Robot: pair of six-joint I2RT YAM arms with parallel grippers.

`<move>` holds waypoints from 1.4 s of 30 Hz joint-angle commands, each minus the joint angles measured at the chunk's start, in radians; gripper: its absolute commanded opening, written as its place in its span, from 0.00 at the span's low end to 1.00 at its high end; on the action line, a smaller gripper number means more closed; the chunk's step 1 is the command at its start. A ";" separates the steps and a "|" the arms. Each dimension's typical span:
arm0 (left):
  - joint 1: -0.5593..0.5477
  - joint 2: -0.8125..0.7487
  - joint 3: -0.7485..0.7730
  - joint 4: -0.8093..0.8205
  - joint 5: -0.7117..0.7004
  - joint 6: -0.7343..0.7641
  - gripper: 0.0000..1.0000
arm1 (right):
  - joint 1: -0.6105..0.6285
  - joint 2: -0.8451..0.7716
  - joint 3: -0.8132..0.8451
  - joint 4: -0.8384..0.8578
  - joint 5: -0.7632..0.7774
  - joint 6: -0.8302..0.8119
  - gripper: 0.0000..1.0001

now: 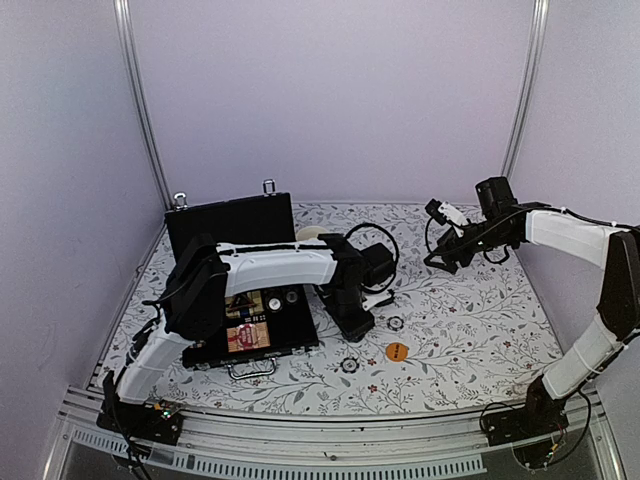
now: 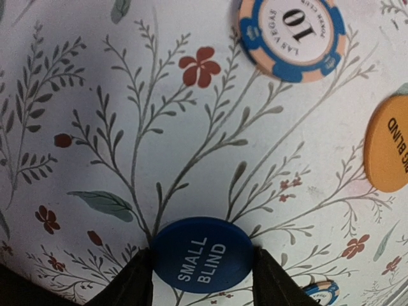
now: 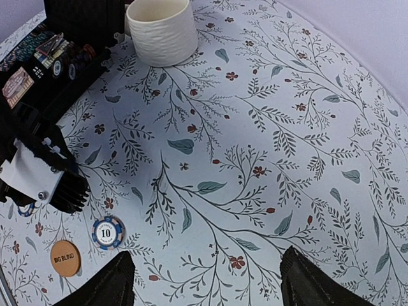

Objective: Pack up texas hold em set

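While the floral tablecloth (image 1: 470, 330) covers the whole table, the flat black case (image 1: 230, 225) sits open on its left side, with striped chips racked inside. A ribbed cream mug (image 3: 162, 29) stands just beside it. The right gripper (image 3: 207, 274) hangs over bare cloth, jaws wide and holding nothing. The left gripper (image 2: 204, 262) pinches the smooth round blue SMALL BLIND button (image 2: 203, 252), which lies flat near the orange BIG BLIND disc (image 3: 64, 257) and a blue-edged 10 chip (image 2: 293, 35).

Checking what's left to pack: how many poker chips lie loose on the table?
2: a chip beside the orange button, a second chip beside the left gripper; the left arm may hide more.
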 commanded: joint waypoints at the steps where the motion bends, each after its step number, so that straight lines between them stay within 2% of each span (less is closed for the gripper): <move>1: -0.008 0.056 -0.005 0.013 0.010 0.007 0.52 | 0.007 0.013 0.025 -0.018 -0.020 -0.010 0.76; 10: 0.002 0.001 -0.025 0.024 -0.020 -0.004 0.45 | 0.011 0.024 0.026 -0.023 -0.020 -0.014 0.76; 17: 0.026 -0.136 -0.097 0.023 -0.042 -0.034 0.44 | 0.019 0.027 0.028 -0.025 -0.016 -0.015 0.76; 25: 0.083 -0.380 -0.323 0.034 -0.100 -0.103 0.45 | 0.031 0.031 0.030 -0.026 -0.015 -0.017 0.76; 33: 0.214 -0.607 -0.667 0.108 -0.140 -0.162 0.45 | 0.041 0.036 0.032 -0.030 -0.014 -0.018 0.76; 37: 0.287 -0.663 -0.770 0.171 -0.150 -0.158 0.46 | 0.048 0.042 0.033 -0.031 -0.013 -0.018 0.76; 42: 0.364 -0.665 -0.810 0.218 -0.161 -0.136 0.46 | 0.052 0.046 0.033 -0.035 -0.013 -0.018 0.76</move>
